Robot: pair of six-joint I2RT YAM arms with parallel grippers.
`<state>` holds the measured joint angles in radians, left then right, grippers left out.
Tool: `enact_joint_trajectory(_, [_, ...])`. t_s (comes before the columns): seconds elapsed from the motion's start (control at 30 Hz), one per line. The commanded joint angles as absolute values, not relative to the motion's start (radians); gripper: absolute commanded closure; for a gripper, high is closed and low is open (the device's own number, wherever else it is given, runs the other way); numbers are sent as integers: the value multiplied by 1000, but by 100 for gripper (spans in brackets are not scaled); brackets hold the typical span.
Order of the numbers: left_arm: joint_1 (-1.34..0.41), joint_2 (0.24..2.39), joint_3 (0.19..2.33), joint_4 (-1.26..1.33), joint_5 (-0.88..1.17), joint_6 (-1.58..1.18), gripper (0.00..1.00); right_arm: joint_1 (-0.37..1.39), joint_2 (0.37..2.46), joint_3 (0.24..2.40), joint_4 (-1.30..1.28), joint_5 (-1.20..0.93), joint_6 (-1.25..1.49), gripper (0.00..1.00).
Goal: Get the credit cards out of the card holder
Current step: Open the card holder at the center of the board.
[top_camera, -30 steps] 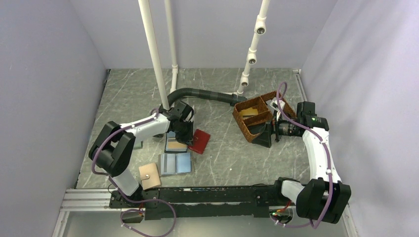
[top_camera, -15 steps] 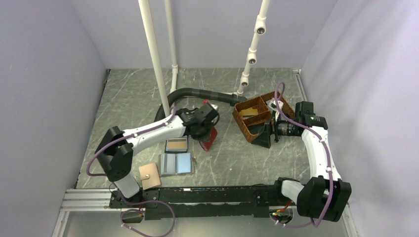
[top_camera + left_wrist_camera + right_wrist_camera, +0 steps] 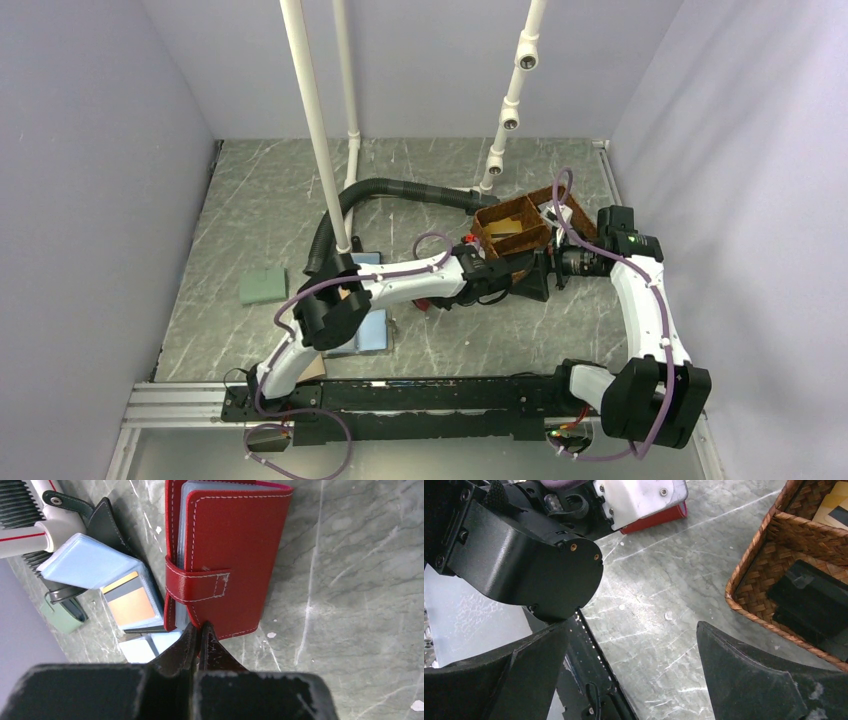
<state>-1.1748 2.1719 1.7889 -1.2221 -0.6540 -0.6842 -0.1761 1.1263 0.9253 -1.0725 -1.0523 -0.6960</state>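
Card holder (image 3: 235,545), red and folded shut, sits near the middle of the grey marbled table (image 3: 260,200), left of the basket, at the fingertips of the left gripper (image 3: 200,630). Whether it rests on the stone or hangs just above it cannot be told.

The left arm (image 3: 400,280) stretches across the table toward the right. The right arm (image 3: 645,300) bends in from the right side, its wrist beside the basket. A ribbed black hose (image 3: 400,188) curves along the far part of the table.

The woven brown basket (image 3: 497,250) stands at the right, divided into compartments, with a flat yellowish piece in one of them.

The right gripper (image 3: 633,625) is spread wide and holds nothing, with bare table between its fingers. In its wrist view the basket's corner is at the right and the left arm's wrist at the upper left.

Beside the card holder in the left wrist view lies a dark-framed wallet (image 3: 131,605) with blue sleeves and a tan panel. A pale blue wallet (image 3: 145,647) lies just beyond it, and a green pad (image 3: 263,286) lies well apart at the left.

The left gripper's fingers are pressed together, nipping the card holder's near edge. Its red strap (image 3: 197,585) wraps over the front cover. Blue-grey sleeve edges show between the covers, and the credit cards are hidden.
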Motion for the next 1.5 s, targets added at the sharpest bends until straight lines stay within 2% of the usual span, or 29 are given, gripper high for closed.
enact_joint_trajectory(0.0, [-1206,2142,1758,-1226,-623,-679,100,-170,1123,957,-1061,-1092,-711,0])
enact_joint_trajectory(0.2, [-1210,1994,1638,-996,-432,-610,100,-170,1128,961,-1067,-1087,-717,0])
enact_joint_trajectory(0.7, [-1209,1996,1626,-907,-213,-581,100,-170,1191,998,-1105,-936,-698,0])
enact_joint_trajectory(0.93, [-1151,1962,1625,-1040,-361,-644,100,-170,1190,991,-1101,-931,-690,0])
enact_joint_trajectory(1.07, [-1122,1930,1652,-1166,-522,-656,100,-170,1191,987,-1100,-933,-690,0])
enact_joint_trajectory(1.27, [-1121,2024,1690,-1346,-710,-669,100,-170,1201,994,-1098,-940,-685,0])
enact_joint_trajectory(1.47, [-1136,2096,1712,-1338,-712,-681,100,-170,1203,1002,-1117,-927,-703,0])
